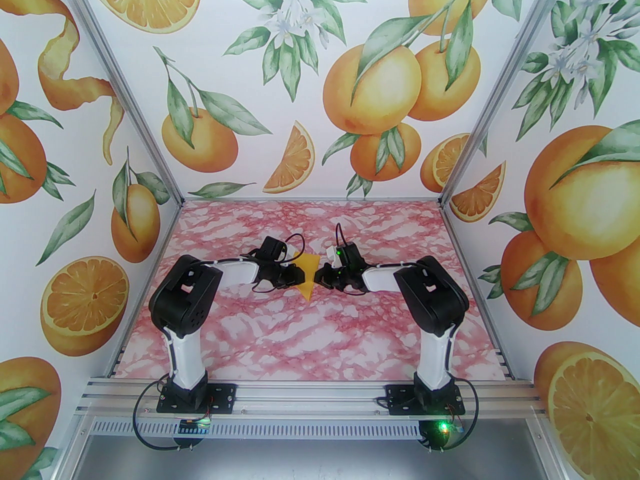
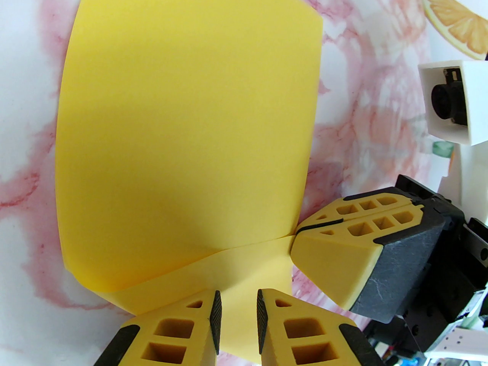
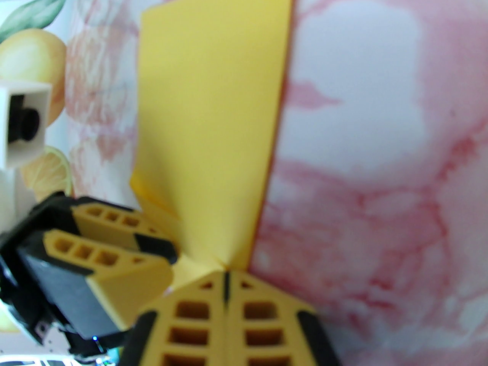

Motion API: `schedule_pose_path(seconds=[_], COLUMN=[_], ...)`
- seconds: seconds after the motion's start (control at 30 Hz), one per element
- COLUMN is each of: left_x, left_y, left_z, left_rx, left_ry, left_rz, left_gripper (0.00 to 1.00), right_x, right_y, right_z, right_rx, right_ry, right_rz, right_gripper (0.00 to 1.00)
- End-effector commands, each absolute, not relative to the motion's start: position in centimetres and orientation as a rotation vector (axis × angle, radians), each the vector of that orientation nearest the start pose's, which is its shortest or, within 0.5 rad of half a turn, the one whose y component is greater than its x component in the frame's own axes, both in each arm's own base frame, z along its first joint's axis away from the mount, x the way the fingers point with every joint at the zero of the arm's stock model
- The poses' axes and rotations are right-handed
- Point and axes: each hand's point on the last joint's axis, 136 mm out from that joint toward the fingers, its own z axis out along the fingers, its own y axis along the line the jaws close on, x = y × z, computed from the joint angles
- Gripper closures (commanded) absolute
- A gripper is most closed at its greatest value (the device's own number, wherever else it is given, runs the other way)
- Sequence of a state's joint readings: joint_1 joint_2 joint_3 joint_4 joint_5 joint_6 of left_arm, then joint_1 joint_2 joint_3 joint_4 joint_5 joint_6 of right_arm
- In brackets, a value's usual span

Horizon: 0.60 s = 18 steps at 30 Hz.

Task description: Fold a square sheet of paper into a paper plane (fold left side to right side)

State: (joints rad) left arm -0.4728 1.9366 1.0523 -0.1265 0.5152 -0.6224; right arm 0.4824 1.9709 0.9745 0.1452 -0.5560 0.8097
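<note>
The square sheet of paper [image 1: 310, 288] is plain yellow and lies mid-table between my two grippers. Seen from the left wrist, the sheet [image 2: 190, 128] is doubled over, with a big upper flap bowing above a narrow lower strip. My right gripper [image 3: 225, 275] is shut on the sheet's near edge [image 3: 213, 109], and the paper puckers at its tips. That gripper [image 2: 299, 235] pinches the fold line from the right. My left gripper [image 2: 238, 299] stands slightly open over the lower strip, with a gap between its pads. It sits just left of the right one [image 1: 324, 275]. The paper plane is this sheet, still only partly folded.
The pink marbled tabletop [image 1: 320, 338] spreads around the sheet. Orange-fruit printed walls close the back and both sides. An aluminium rail [image 1: 320, 393] with both arm bases runs along the near edge. The two grippers are almost touching.
</note>
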Motion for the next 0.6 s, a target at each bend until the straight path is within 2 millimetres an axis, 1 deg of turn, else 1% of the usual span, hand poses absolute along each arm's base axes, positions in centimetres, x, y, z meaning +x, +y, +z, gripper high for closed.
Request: schedule_pose_path(seconds=[0.0,0.17,0.3,0.33,0.43,0.57], left_x=[34.2,34.0,34.4,34.5,34.6,34.4], left_y=[-26.4,-26.4,-26.5,-26.5,-26.5,-26.5], left_z=[-0.3,-0.6,0.3,0.5,0.4,-0.2], left_rx=[-0.032,-0.037,-0.033,-0.03,-0.029,-0.051], left_ry=[2.802,2.811,2.79,2.787,2.794,2.801], left_rz=[-0.984,-0.989,-0.995,-0.992,-0.986,-0.993], left_gripper=[0.76,0.76,0.76,0.76,0.76,0.76], right_x=[35.7,35.7,35.8,35.8,36.0,36.3], right_y=[28.6,28.6,28.6,28.6,28.1,27.3], right_z=[0.7,0.8,0.9,1.0,1.8,3.9], right_rx=[0.155,0.154,0.154,0.155,0.152,0.148], right_ry=[2.67,2.67,2.668,2.666,2.657,2.624], right_rz=[1.144,1.143,1.141,1.139,1.106,1.043], right_gripper=[1.0,1.0,1.0,0.96,0.71,0.66])
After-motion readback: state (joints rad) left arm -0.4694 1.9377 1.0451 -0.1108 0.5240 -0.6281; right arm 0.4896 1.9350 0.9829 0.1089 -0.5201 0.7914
